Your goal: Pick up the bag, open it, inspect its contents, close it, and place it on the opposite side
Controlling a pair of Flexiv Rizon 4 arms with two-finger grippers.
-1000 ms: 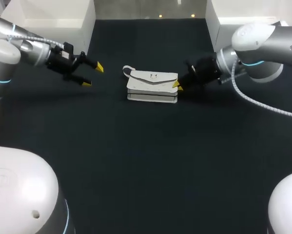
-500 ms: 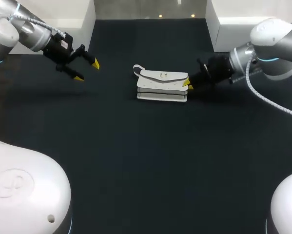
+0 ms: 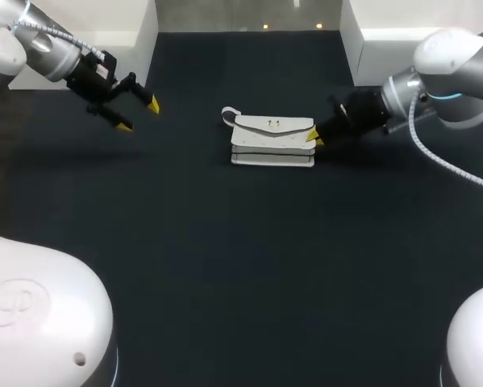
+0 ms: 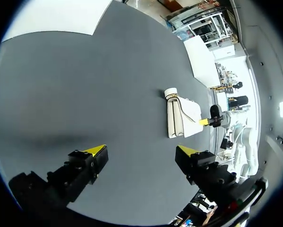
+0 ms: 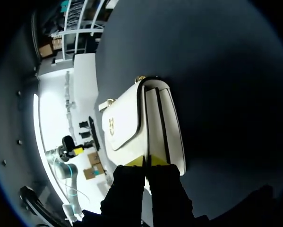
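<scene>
A white flap bag (image 3: 272, 137) with a small loop handle at its left end is at the middle of the dark table. My right gripper (image 3: 314, 139) is at the bag's right end with its fingers pressed together on a thin edge there. In the right wrist view the bag (image 5: 132, 123) stretches straight ahead of the right gripper (image 5: 147, 161), whose yellow tips are closed against the bag's near end. My left gripper (image 3: 139, 114) hovers open far to the bag's left, holding nothing. From the left wrist view the bag (image 4: 181, 118) lies well ahead of the left gripper (image 4: 141, 151).
White blocks stand at the table's back left (image 3: 88, 32) and back right (image 3: 386, 48). The white arm bases (image 3: 39, 314) fill the near corners. Dark tabletop (image 3: 241, 258) stretches in front of the bag.
The bag and my right gripper have shifted to the right together. My left arm has drawn back to the left, away from the bag, with its fingers still open.
</scene>
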